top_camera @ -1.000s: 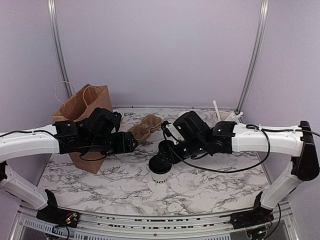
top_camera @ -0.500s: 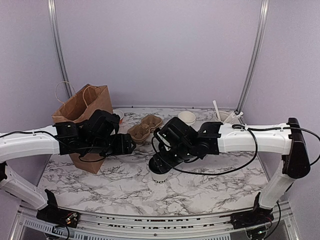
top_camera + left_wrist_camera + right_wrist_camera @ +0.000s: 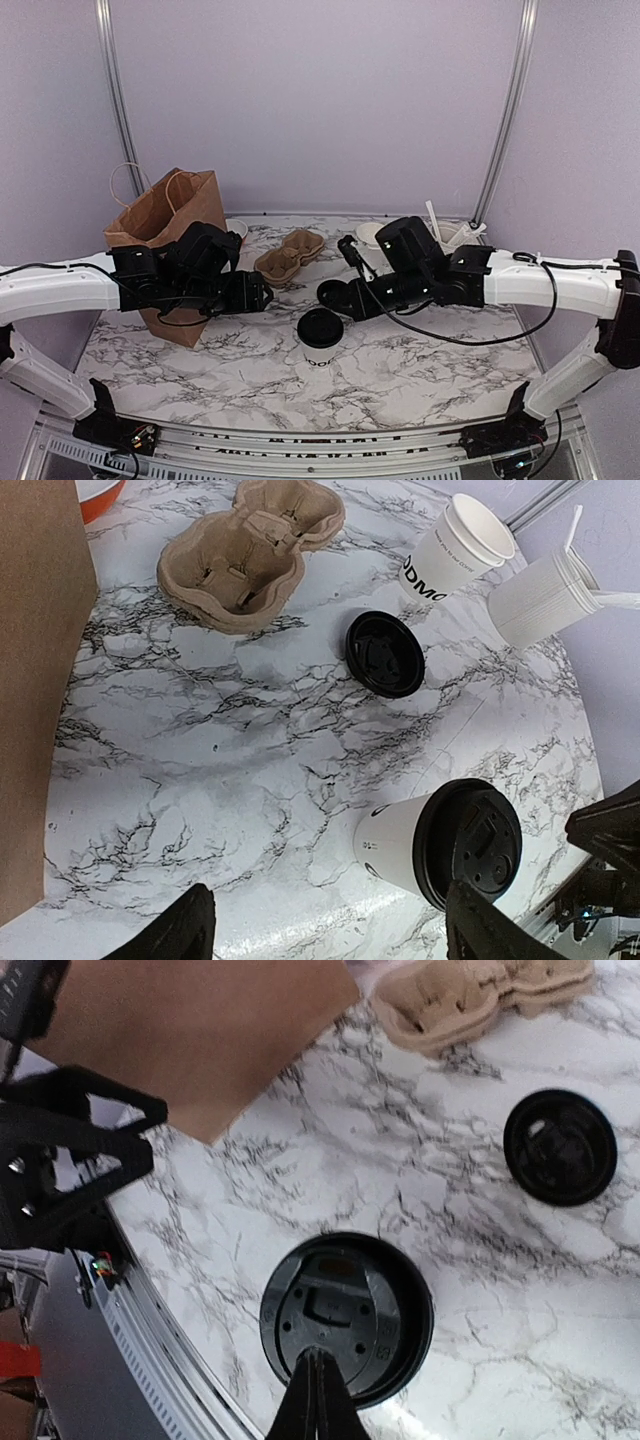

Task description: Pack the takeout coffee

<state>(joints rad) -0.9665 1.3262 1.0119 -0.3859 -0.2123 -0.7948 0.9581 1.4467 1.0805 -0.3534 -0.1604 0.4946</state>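
Right wrist view: my right hand point(image 3: 317, 1365), closed and empty, sits above the small white paper cup with black plastic lid point(image 3: 345, 1315). The cup is likely light and crushable, so I should grip its sidewall gently.

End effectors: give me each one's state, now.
Left end effector: open, empty.
Right end effector: shut, holding nothing.

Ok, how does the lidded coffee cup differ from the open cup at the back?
The lidded cup wears a black lid; the open cup has none, its white rim bare. The lidded cup stands at the front; the open cup stands at the back, beside the cup of utensils. Both are white paper, upright, with dark lettering on the side.
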